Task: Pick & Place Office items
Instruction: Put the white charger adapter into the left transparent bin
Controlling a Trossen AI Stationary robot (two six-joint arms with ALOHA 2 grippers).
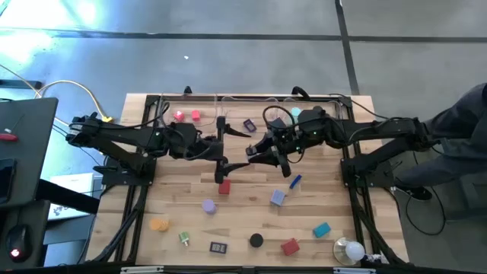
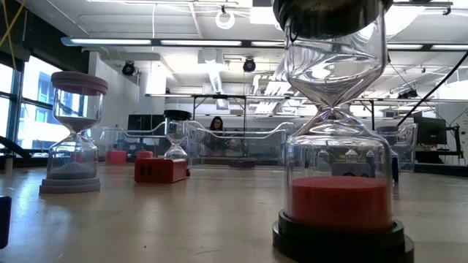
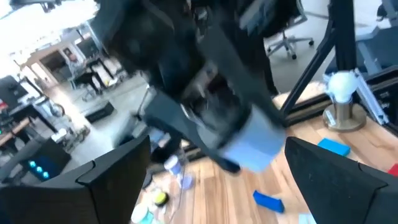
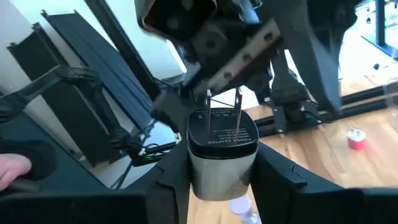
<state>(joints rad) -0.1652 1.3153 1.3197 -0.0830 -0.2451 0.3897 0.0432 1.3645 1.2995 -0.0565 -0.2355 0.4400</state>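
Both arms meet high over the table's middle. My right gripper is shut on a grey power adapter with a black face and two metal prongs. My left gripper faces it from the table's left, open wide, a short way off; in the left wrist view the adapter shows ahead between its spread fingers. Below lie office items: a red block, a lavender block, a blue stick, a teal block and a black-capped hourglass. My right gripper pinches the adapter's grey body between its two fingers, one on each side. The fingers come level from the table's right. The black face with the prongs points back toward the right wrist camera, away from the left gripper. The adapter hangs clear of the table.
Clear plastic trays line the far edge, with pink pieces near them. A white bulb-like object stands at the near right corner. A lavender hourglass, an orange cap and a dark clip sit near the front.
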